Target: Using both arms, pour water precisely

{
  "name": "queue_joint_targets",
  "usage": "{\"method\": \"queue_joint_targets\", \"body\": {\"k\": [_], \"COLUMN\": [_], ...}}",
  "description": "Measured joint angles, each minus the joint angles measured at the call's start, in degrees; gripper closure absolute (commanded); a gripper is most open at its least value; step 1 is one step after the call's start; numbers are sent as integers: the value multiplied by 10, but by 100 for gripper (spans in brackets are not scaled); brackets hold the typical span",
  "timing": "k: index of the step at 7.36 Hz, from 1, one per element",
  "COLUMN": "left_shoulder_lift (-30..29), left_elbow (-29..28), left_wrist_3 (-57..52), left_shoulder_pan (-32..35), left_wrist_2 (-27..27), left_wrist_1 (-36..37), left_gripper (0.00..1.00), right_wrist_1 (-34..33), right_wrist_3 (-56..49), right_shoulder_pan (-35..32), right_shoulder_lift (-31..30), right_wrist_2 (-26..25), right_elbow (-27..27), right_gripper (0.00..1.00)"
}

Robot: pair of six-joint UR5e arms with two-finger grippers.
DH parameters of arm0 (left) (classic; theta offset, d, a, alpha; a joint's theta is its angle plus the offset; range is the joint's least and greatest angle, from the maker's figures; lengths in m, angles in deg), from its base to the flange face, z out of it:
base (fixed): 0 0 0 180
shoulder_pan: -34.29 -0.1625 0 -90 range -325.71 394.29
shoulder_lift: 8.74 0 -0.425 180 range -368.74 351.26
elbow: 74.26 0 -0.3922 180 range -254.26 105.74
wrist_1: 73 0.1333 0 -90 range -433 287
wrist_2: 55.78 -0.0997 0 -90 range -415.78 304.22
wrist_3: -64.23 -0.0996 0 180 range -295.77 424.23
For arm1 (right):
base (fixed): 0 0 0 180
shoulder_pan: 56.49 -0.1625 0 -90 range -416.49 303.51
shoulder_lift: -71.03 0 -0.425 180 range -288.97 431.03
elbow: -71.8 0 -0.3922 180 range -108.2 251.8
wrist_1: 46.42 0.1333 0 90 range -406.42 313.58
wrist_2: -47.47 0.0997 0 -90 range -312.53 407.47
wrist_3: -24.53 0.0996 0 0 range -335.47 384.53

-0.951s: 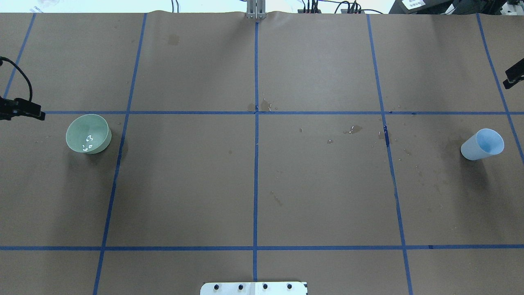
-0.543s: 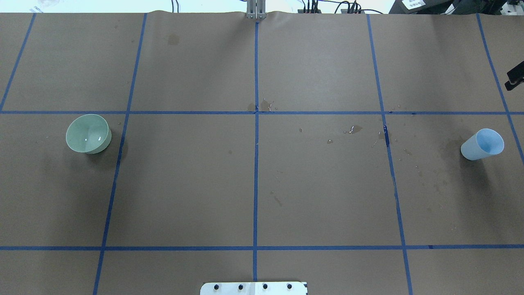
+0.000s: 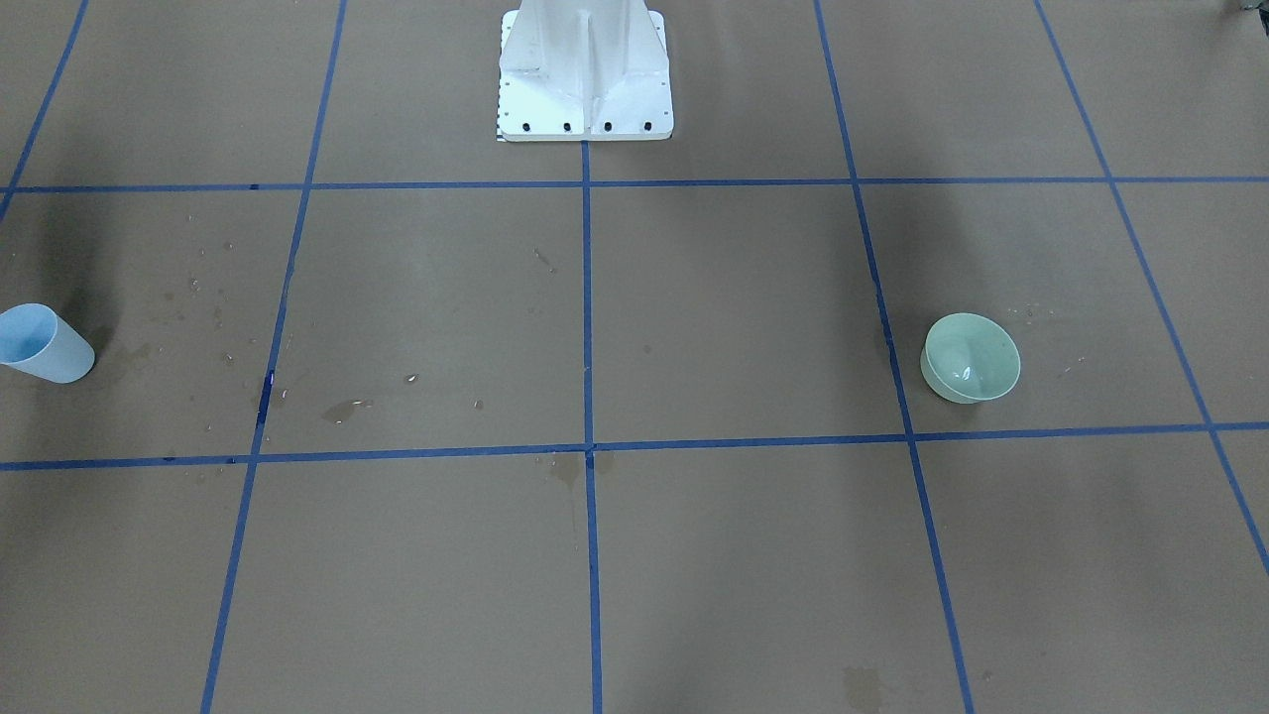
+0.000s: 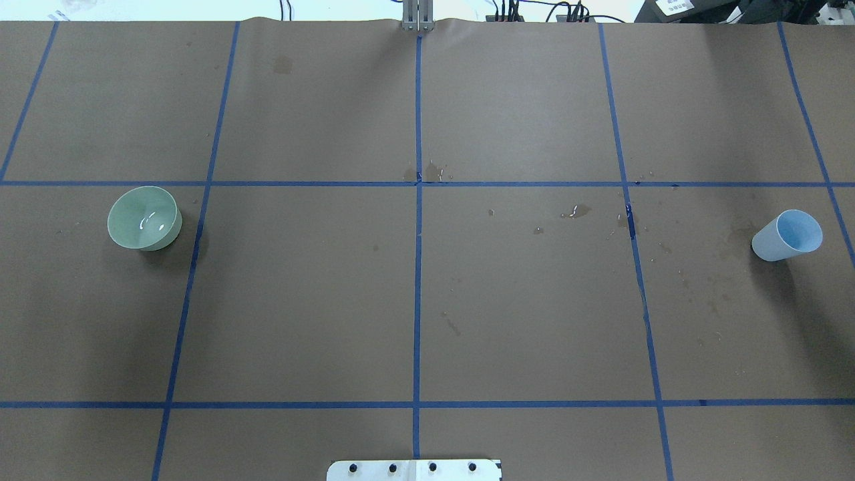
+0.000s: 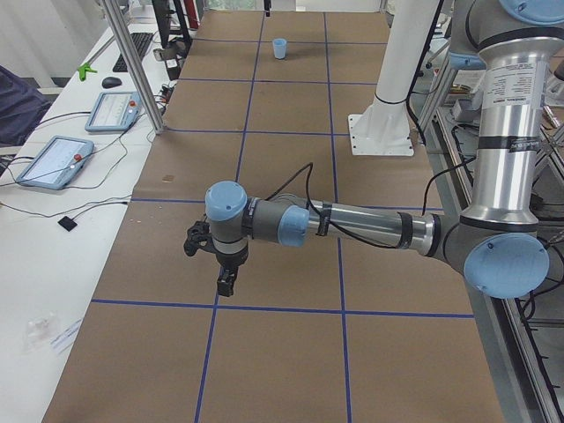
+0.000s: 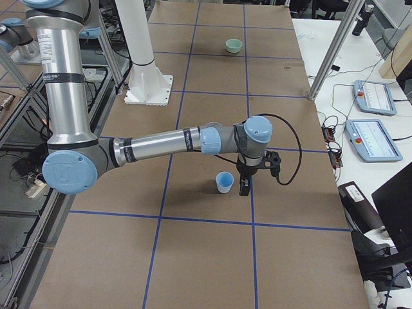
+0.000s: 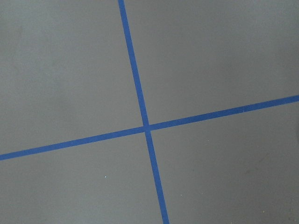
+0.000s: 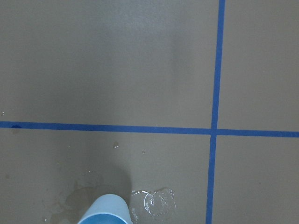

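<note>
A: Water location?
B: The water (image 4: pixel 148 223) lies in the bowl (image 4: pixel 123 210), at the left of the table (image 4: pixel 521 321). The cup (image 4: pixel 771 244) stands far right.
A: Gripper status?
B: The left gripper (image 5: pixel 226 282) hangs above the table. The right gripper (image 6: pixel 244 187) is high above the table, away from the cup. I cannot tell the grip state of either.

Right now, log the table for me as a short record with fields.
green bowl: upright, robot's left side
water: glints inside the bowl
blue cup: upright, robot's right side
puddle: on the paper beside the cup
left hand: above the paper, nothing in it
right hand: high above the paper, apart from the cup
open or shut: cannot tell for either hand
</note>
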Motion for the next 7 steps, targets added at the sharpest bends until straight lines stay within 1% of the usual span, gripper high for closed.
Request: {"method": "queue_joint_targets", "body": {"k": [2,4,7], "left_shoulder_lift": [20,25,25], "left_elbow": [-1,-1,-1], "left_wrist_3": [-14,-17,-12], "left_shoulder_pan": [13,20,21], "left_wrist_2": [2,3,2], "left_wrist_1": [1,1,3], "left_gripper": [0,0,0], "right_wrist_1": [11,43,52], "right_wrist_3": [-12,-59,-71], "right_shoulder_pan": [-22,-28,-40], "right_shoulder_lift": [-28,-59,-71], "right_wrist_2": [22,29,27], "right_elbow": [0,4,6], "right_gripper": [1,1,1]}}
